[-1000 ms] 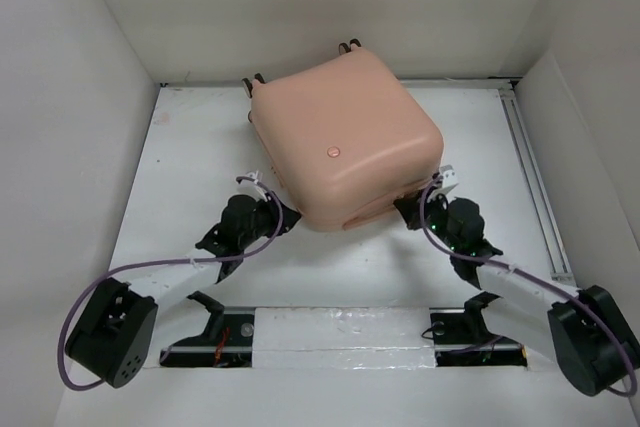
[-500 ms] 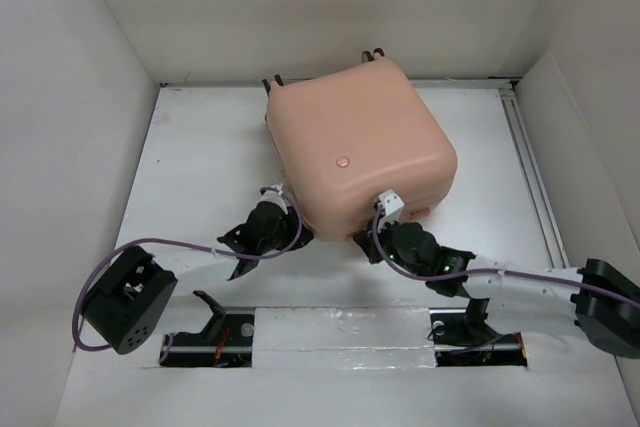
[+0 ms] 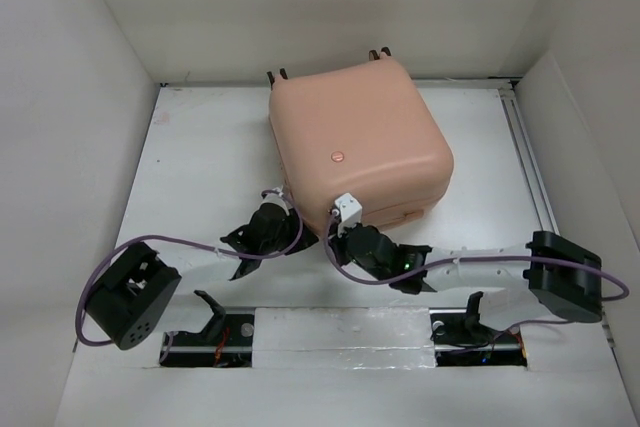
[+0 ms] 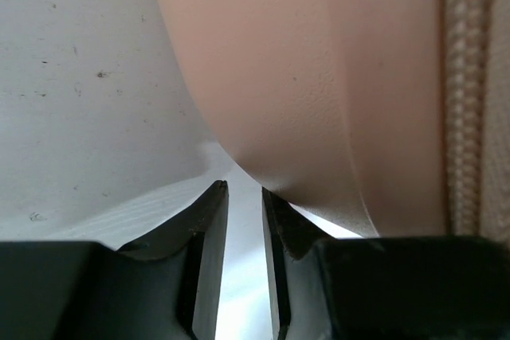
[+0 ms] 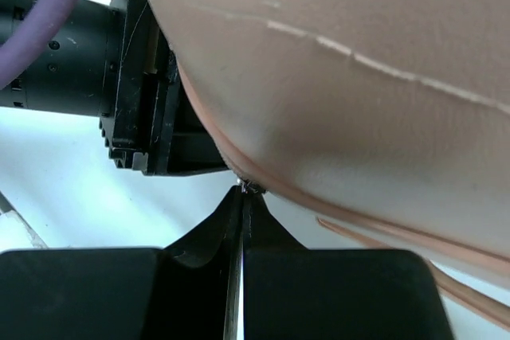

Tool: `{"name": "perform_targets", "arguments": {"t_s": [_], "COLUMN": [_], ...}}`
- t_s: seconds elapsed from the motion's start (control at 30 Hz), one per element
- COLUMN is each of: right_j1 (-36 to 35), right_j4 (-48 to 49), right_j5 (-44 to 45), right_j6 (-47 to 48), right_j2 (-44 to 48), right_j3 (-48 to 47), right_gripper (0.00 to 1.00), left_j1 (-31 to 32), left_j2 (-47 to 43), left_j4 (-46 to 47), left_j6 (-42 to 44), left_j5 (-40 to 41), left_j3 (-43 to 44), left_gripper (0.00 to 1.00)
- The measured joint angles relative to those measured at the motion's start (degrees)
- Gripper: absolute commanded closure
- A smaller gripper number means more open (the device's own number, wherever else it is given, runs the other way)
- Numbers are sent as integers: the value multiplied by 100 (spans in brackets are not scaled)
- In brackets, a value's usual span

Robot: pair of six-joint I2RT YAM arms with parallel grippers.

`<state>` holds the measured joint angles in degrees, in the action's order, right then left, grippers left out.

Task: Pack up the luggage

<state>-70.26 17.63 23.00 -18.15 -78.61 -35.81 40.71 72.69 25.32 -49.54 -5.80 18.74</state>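
Note:
The luggage (image 3: 355, 142), a pale pink hard-shell suitcase, lies closed in the middle of the white table, wheels toward the back wall. My right gripper (image 3: 331, 233) is at its near left corner, shut on the small metal zipper pull (image 5: 252, 187) at the seam of the luggage (image 5: 343, 53). My left gripper (image 3: 301, 235) sits just beside it, at the same corner. Its jaws stand a narrow gap apart with nothing between them, the right fingertip (image 4: 275, 212) close under the curved shell of the luggage (image 4: 319, 77). The zipper band (image 4: 464, 93) runs along the right of that view.
White walls enclose the table on three sides. A metal rail (image 3: 527, 167) runs along the right edge. The arm mounts and a slot (image 3: 340, 332) lie along the near edge. My left arm's black wrist (image 5: 80, 61) shows close beside the right gripper.
My right gripper has swept left along the suitcase's near side, from its right corner to its left corner. The suitcase shifted slightly right and toward the front. The left gripper moved a little right.

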Motion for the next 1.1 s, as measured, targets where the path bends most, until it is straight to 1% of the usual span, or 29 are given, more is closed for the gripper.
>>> {"name": "perform_targets", "arguments": {"t_s": [0.03, 0.1, 0.13, 0.17, 0.23, 0.27, 0.3, 0.33, 0.37, 0.4, 0.43, 0.5, 0.57, 0.63, 0.73, 0.8, 0.93, 1.0, 1.1], "right_j1": [-35, -90, -109, -136, -175, -188, -192, -199, -216, -245, -262, -297, -334, -374, -422, -442, -444, -446, -446], "right_j4": [-9, -4, -4, -17, -61, -103, -138, -181, -251, -275, -326, -435, -466, -538, -664, -717, -734, -741, -787], "right_j5": [74, 205, 251, 293, 389, 413, 424, 420, 402, 389, 348, 256, 168, 98, 44, 31, 24, 31, 31], "right_j6": [-7, -42, -74, -111, -168, -205, -236, -275, -323, -337, -372, -424, -476, -514, -575, -608, -629, -632, -636], "right_j2": [28, 186, 317, 494, 890, 1080, 1244, 1364, 1436, 1484, 1526, 1641, 1821, 2074, 2323, 2374, 2382, 2385, 2439], "right_j3": [4, 125, 225, 369, 699, 837, 942, 1019, 1054, 1058, 1060, 1084, 1202, 1331, 1443, 1451, 1456, 1456, 1456], "right_gripper": [100, 100, 100, 100, 100, 100, 100, 100, 100, 100, 100, 100, 100, 100, 100, 100, 100, 100, 100], "left_j1": [0, 11, 17, 44, 35, -79, -243, -511, -767, -1064, -1366, -1851, -2293, -2677, -3067, -3220, -3283, -3285, -3285], "left_j2": [-7, -76, -164, -302, -675, -874, -992, -1084, -1143, -1215, -1294, -1370, -1161, -557, 662, 1519, 3010, 3477, 3974], "left_j4": [-2, -105, -245, -435, -925, -1202, -1305, -1292, -1217, -1056, -800, -321, 11, 188, 544, 798, 671, 647, 575], "left_j6": [7, 55, 131, 227, 422, 474, 483, 426, 380, 350, 251, 138, 13, -105, -365, -551, -769, -905, -1178], "left_j5": [2, 42, 129, 225, 452, 654, 885, 1119, 1272, 1421, 1451, 1502, 1397, 1115, 533, 160, -463, -717, -1075], "left_j3": [2, 20, 55, 105, 184, 289, 372, 494, 634, 782, 839, 909, 1176, 1779, 2927, 3659, 5053, 5366, 5602], "left_gripper": [79, 75, 69, 50, 39, 29, 26, 23, 16, 16, 5, 2, 0, 0, 0, 0, 0, 0, 0]}}
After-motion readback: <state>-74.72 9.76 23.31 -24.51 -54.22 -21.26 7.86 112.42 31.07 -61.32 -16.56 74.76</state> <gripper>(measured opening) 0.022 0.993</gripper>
